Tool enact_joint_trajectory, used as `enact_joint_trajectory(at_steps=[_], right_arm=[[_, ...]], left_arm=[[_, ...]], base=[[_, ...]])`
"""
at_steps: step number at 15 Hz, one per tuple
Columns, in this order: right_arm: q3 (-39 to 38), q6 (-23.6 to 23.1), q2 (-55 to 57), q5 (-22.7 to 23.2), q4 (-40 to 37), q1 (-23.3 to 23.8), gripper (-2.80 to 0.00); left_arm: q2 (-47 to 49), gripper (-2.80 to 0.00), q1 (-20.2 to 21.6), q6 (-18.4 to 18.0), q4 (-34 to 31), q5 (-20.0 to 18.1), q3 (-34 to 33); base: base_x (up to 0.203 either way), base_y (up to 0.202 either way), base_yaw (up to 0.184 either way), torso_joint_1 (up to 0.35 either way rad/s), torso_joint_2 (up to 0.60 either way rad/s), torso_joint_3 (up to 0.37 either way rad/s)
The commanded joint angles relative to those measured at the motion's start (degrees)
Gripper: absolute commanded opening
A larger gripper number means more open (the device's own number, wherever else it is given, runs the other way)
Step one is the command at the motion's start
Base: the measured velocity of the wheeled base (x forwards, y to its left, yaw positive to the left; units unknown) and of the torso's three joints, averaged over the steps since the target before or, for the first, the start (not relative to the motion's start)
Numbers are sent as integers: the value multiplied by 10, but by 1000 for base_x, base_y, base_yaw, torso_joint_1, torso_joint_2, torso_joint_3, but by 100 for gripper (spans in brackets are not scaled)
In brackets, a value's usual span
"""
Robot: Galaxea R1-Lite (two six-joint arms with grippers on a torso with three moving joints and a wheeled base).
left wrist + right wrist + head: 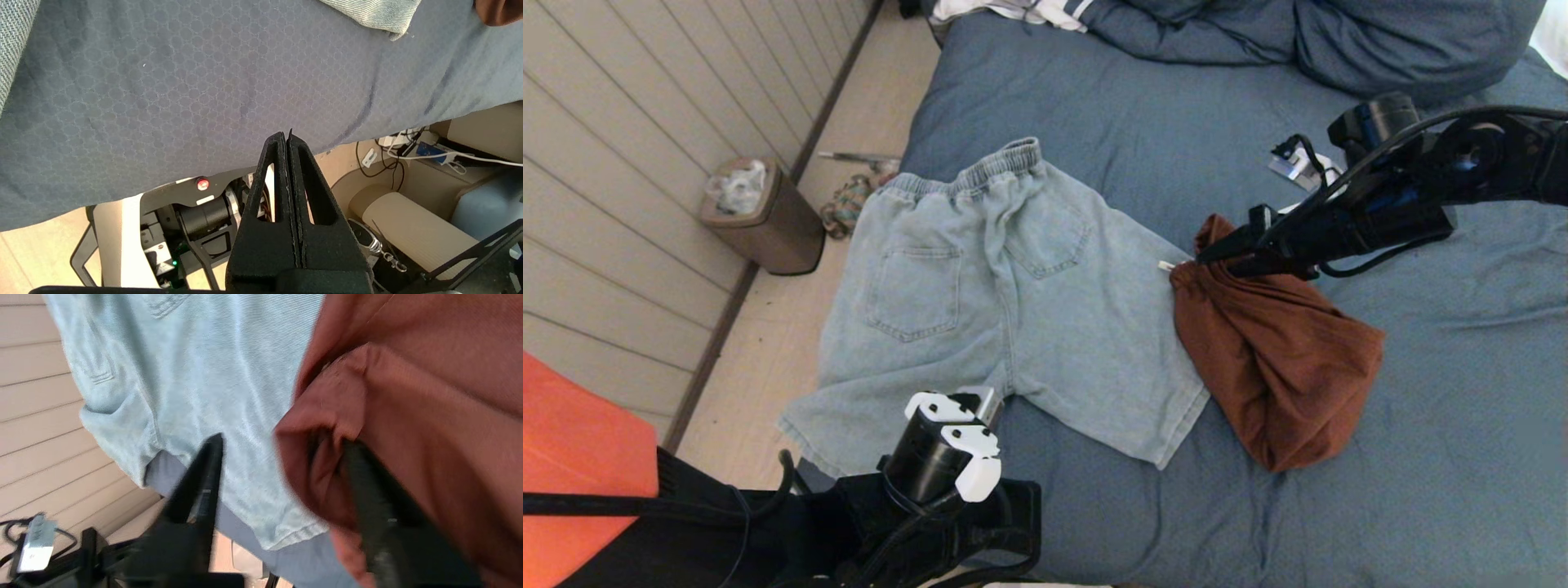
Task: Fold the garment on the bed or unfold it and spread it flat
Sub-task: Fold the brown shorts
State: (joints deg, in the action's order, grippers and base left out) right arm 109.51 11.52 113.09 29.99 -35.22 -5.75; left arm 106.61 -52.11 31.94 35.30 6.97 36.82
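- My left gripper [288,139] sits nearest the head camera, low at the near edge of the bed [1462,425], fingers pressed flat together on nothing; it is parked there.
- My right gripper [1205,257] reaches across from the right to the top corner of the rust-brown garment [1278,359]. In the wrist view its jaws stand apart, and a fold of brown cloth lies against one finger [367,498]; I judge nothing is clamped.
- Risk: that fold may snag on the finger as I pull away, dragging the bunched heap out of shape or onto the denim shorts [996,310].
- Risk: the brown garment already overlaps the shorts' right edge, so a careless regrasp could pinch both layers and pull the shorts askew.
- The brown garment lies crumpled mid-bed, right of the shorts, its long axis running from the gripped corner diagonally toward me and to the right.
- The shorts lie flat, waistband pointing away from me, legs toward me, their left side hanging off the bed's left edge.
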Motion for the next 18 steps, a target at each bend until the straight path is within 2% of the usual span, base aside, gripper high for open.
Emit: enact_joint_trajectory(at_steps=[1, 4, 5, 6, 7, 9, 10, 13, 16, 18], right_arm=[[-18, 1, -50, 4, -1, 0, 0], [-30, -5, -114, 1, 0, 20, 0], [-33, -6, -125, -1, 1, 47, -280], [-35, -12, -128, -3, 3, 73, -280], [-48, -47, -128, -10, 11, 102, -280], [-90, -185, -120, -26, 51, 131, -280], [-107, -226, -113, -54, 78, 155, -280], [-102, -238, -61, -161, 94, 176, -280], [-106, -275, -24, -179, 91, 187, -280], [-148, -276, -28, -179, 91, 193, -280]], left_arm=[[2, -280, 0, 2, 2, 0, 0], [-1, -280, 0, 2, 2, 0, -1], [-5, -280, 0, 2, 2, 0, -1], [-8, -280, 0, 2, 2, 0, -1], [-7, -280, 0, 2, 1, 0, -2], [1, -280, 0, 2, 2, 0, -1], [4, -280, 0, 3, 2, 0, -1], [9, -280, 0, 4, 2, 0, 0], [15, -280, 0, 4, 2, 0, 2], [15, -280, 0, 4, 3, 0, 0]], base=[[0, 0, 0, 0, 0, 0], [0, 0, 0, 0, 0, 0], [0, 0, 0, 0, 0, 0], [0, 0, 0, 0, 0, 0], [0, 0, 0, 0, 0, 0], [0, 0, 0, 0, 0, 0], [0, 0, 0, 0, 0, 0], [0, 0, 0, 0, 0, 0], [0, 0, 0, 0, 0, 0], [0, 0, 0, 0, 0, 0]])
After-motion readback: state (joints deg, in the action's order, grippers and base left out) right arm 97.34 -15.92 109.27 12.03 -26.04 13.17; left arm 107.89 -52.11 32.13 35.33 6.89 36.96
